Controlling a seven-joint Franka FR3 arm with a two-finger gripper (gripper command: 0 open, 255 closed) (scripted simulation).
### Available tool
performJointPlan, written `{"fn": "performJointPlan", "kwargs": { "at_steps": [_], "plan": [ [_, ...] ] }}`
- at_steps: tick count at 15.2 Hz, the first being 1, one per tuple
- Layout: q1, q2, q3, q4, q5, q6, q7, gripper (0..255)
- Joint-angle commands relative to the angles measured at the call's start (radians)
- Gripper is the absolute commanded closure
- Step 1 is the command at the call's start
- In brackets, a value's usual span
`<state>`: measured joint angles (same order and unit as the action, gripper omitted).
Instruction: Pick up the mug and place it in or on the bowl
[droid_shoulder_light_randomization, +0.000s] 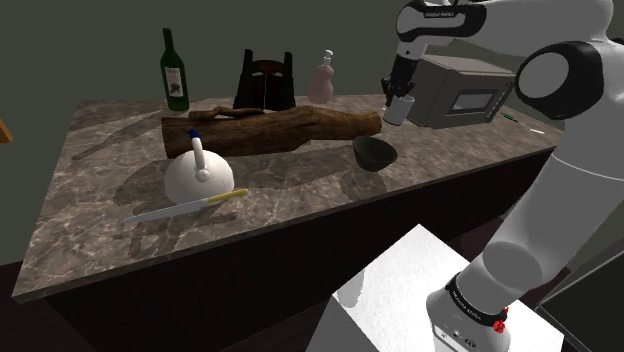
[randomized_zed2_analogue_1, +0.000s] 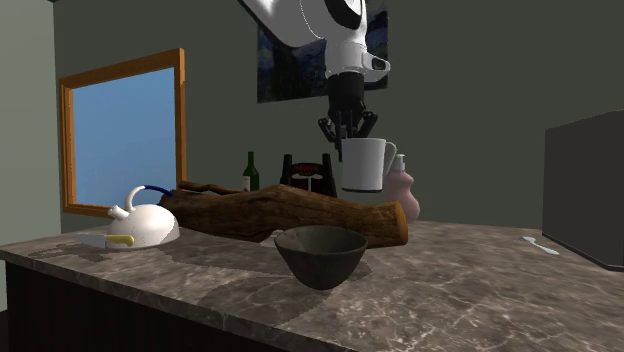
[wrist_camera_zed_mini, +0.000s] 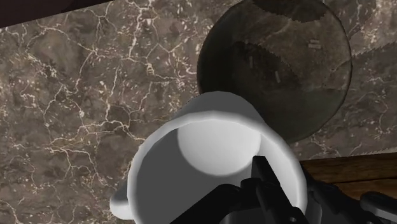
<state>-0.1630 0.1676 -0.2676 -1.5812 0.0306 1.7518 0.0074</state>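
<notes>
- We see the white mug (randomized_zed2_analogue_1: 362, 163) in the air, well clear of the marble tabletop (randomized_zed2_analogue_1: 470, 290). The black fingers (wrist_camera_zed_mini: 266, 180) are clamped on its rim, 1 of them inside the cup.
- The pick-up looks done to us; the placing is left.
- The dark bowl (randomized_zed2_analogue_1: 320, 255) sits empty on the tabletop, lower than the mug and near the end of the log (randomized_zed2_analogue_1: 300, 212).
- In the wrist view the mug overlaps only the bowl's near edge, so we judge it is not yet squarely overhead — a short carry is needed, then a lowering.
- The mug's handle is partly cut off in the wrist view, and the outer finger is hard to make out behind the wall.
</notes>
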Motion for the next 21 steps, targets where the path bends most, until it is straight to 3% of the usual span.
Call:
{"fn": "performJointPlan", "kwargs": {
  "at_steps": [1, 3, 21],
  "plan": [
    [0.025, -0.059, 0.012, -0.069, -0.018, 0.012, 0.039, 255],
    [0.053, -0.124, 0.032, -0.134, -0.036, 0.014, 0.089, 255],
    [0.051, -0.095, 0.033, -0.345, -0.029, 0.253, 0.087, 255]
  ]
}}
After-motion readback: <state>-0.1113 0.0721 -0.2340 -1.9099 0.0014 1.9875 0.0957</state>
